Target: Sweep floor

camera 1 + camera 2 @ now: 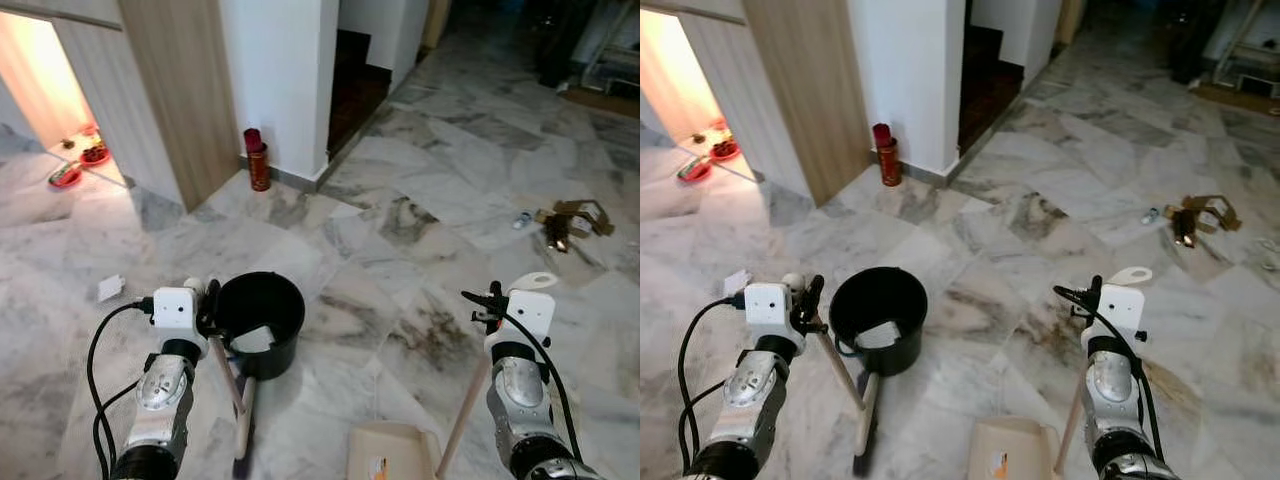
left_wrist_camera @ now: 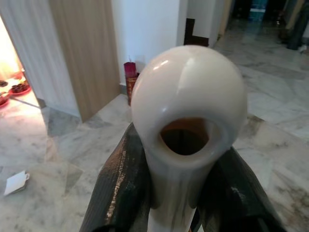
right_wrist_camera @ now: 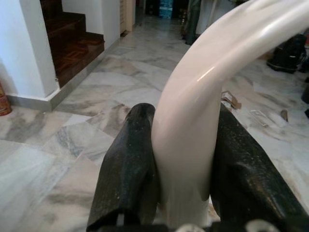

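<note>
the left gripper [image 2: 186, 193] is clamping the broom [image 1: 240, 405] by its cream handle top, just beside the black bucket [image 1: 262, 320]; the right gripper [image 3: 186, 179] is pinching the dustpan [image 1: 385, 452] handle right of the bucket; both look light, stiff, slippery plastic, so gripping high is working

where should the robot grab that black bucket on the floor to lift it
By the upper rim of the black bucket, coming straight down from above: it stands upright and open-topped, so one finger can slip inside the wall. Both grippers are full, left gripper on the broom handle.
</note>
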Controlling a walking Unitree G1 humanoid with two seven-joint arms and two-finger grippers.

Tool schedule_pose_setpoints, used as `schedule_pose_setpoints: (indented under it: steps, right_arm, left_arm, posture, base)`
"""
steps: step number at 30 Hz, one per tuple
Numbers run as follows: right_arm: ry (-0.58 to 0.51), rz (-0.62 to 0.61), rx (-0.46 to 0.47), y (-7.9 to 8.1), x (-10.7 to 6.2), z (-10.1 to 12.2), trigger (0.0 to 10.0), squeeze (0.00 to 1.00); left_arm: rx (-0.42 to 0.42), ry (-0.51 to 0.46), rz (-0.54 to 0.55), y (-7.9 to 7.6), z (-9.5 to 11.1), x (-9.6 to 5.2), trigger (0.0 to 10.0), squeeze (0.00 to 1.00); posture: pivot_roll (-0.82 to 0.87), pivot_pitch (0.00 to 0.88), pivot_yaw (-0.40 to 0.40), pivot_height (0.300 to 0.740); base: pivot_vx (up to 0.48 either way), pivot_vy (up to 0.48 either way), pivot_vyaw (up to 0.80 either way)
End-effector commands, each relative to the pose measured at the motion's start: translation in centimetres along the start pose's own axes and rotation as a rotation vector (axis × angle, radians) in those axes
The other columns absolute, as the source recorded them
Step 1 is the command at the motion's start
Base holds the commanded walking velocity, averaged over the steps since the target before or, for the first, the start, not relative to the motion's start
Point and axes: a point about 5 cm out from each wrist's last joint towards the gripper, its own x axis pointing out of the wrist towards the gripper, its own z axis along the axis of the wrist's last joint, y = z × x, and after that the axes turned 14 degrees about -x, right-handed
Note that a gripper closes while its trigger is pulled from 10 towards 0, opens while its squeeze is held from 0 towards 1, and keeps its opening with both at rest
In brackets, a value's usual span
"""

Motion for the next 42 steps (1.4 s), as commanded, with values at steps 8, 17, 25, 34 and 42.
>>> schedule_pose_setpoints:
  steps: [8, 17, 25, 34, 42]
  right_arm:
    - [-0.007, -0.002, -0.009, -0.1, 0.5, 0.5, 10.0, 0.00]
    - [-0.023, -0.012, -0.002, -0.2, 0.6, 0.8, 10.0, 0.00]
    - [-0.039, -0.035, -0.001, -0.6, 0.6, 0.9, 10.0, 0.00]
    - [-0.132, -0.034, -0.001, -0.6, 1.4, 2.7, 10.0, 0.00]
    - [-0.223, 0.000, 0.003, 0.4, 1.7, 4.6, 10.0, 0.00]
  left_arm:
    - [0.000, -0.004, -0.039, -0.8, 0.1, 0.4, 10.0, 0.00]
    - [-0.001, -0.012, -0.035, -0.8, 0.2, 0.5, 10.0, 0.00]
    - [-0.018, -0.023, -0.031, -1.1, 0.2, 0.6, 10.0, 0.00]
    - [-0.036, -0.075, -0.034, -1.5, 1.1, 1.1, 10.0, 0.00]
    - [-0.064, -0.092, -0.013, -1.7, 1.3, 1.4, 10.0, 0.00]
  posture:
    - [0.00, 0.000, -0.020, 0.740]
    - [0.01, 0.000, -0.020, 0.740]
    - [-0.01, 0.000, -0.022, 0.740]
    - [-0.03, 0.000, -0.023, 0.740]
    - [-0.04, 0.000, -0.035, 0.740]
  base:
    - [0.000, -0.313, -0.78]
    - [0.000, -0.252, -0.62]
    - [0.000, 0.000, 0.00]
    - [0.000, 0.000, 0.00]
    - [0.170, 0.000, 0.00]
